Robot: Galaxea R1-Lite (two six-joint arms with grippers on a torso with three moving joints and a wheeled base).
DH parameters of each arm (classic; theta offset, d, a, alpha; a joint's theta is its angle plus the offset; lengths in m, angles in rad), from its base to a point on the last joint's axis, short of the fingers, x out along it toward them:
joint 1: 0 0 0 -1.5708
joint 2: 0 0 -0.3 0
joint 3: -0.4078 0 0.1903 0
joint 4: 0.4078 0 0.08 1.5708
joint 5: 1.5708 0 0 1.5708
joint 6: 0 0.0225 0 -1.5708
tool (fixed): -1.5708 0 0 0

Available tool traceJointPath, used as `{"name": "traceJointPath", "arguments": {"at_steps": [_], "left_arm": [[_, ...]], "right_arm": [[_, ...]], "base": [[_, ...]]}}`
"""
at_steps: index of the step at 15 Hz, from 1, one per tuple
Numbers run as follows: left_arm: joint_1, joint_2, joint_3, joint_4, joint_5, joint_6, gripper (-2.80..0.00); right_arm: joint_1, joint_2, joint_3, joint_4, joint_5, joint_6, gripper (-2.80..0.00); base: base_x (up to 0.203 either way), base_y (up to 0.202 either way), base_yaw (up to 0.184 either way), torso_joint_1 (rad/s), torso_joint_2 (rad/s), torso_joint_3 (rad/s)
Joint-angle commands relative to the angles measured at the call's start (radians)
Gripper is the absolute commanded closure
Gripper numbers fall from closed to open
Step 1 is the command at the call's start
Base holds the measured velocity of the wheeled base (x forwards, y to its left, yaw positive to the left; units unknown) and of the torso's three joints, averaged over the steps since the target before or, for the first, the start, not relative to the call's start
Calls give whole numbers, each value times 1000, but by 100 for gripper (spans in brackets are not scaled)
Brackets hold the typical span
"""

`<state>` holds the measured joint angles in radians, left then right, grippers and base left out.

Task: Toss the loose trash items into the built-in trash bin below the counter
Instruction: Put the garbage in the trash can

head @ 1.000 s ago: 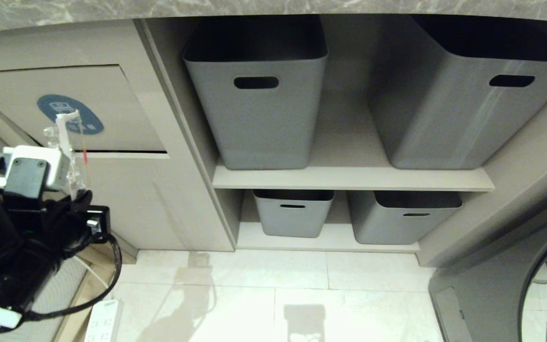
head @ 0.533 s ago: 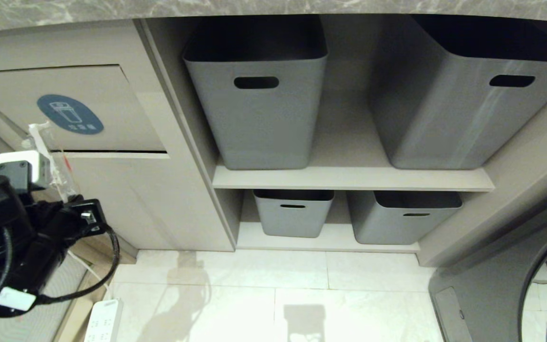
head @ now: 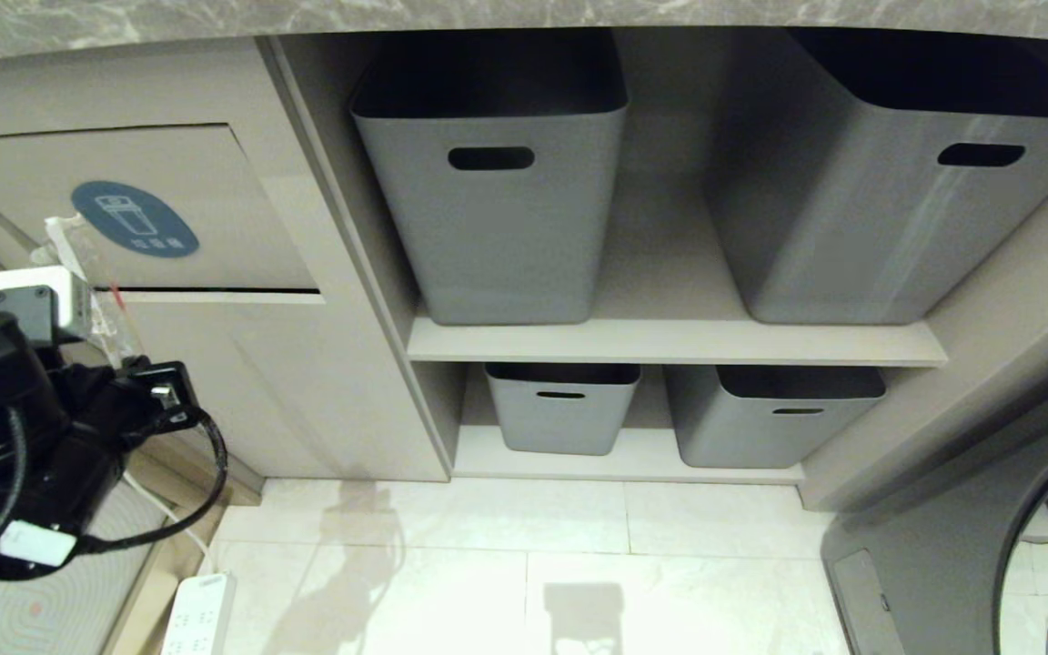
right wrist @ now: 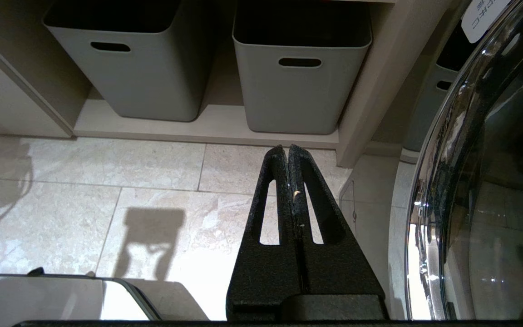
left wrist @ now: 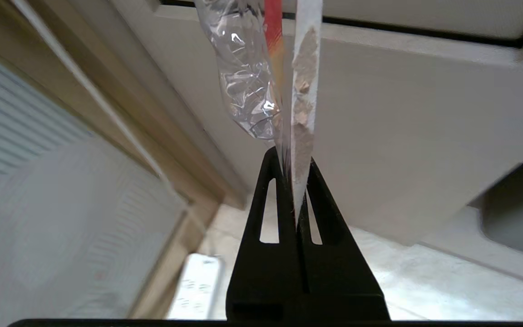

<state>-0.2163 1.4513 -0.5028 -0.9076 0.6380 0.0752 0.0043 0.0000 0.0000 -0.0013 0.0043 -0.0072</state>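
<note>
The head camera is looking steeply down from above at the cabinet front under the counter (head: pixel 524 14), taking in the grey tubs (head: pixel 497 182) and pale floor tiles (head: pixel 524 564). The left wrist camera is sitting close behind its tool (left wrist: pixel 294 168), facing the swing flap (left wrist: pixel 425 13). The right wrist camera is hanging low, sharing the lower tubs (right wrist: pixel 300 68) and floor tiles with the head view.

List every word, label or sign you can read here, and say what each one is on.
Blue oval sticker on the swing flap: white bin icon; the small white characters under it are too small to read.
Glass door: "硬币硬物", reading downward.
White label above it: characters cut off, unreadable.
</note>
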Motion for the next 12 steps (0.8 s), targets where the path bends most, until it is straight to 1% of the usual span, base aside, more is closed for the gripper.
{"name": "traceJointPath", "arguments": {"at_steps": [1,6,8,10,12], "left_arm": [[40,-5,-8,2,20,92,0],[46,-6,-6,7,21,103,0],[46,-2,-4,4,2,98,0],[52,0,1,3,-58,88,0],[55,4,9,-4,-42,87,0]], "right_arm": [[0,-2,0,0,0,-1,0],[0,-2,0,0,0,0,0],[0,-2,0,0,0,0,0],[1,0,0,0,0,0,0],[0,-2,0,0,0,0,0]], "base": [[0,0,0,0,0,0],[0,0,0,0,0,0],[0,0,0,0,0,0],[0,0,0,0,0,0],[0,0,0,0,0,0]]}}
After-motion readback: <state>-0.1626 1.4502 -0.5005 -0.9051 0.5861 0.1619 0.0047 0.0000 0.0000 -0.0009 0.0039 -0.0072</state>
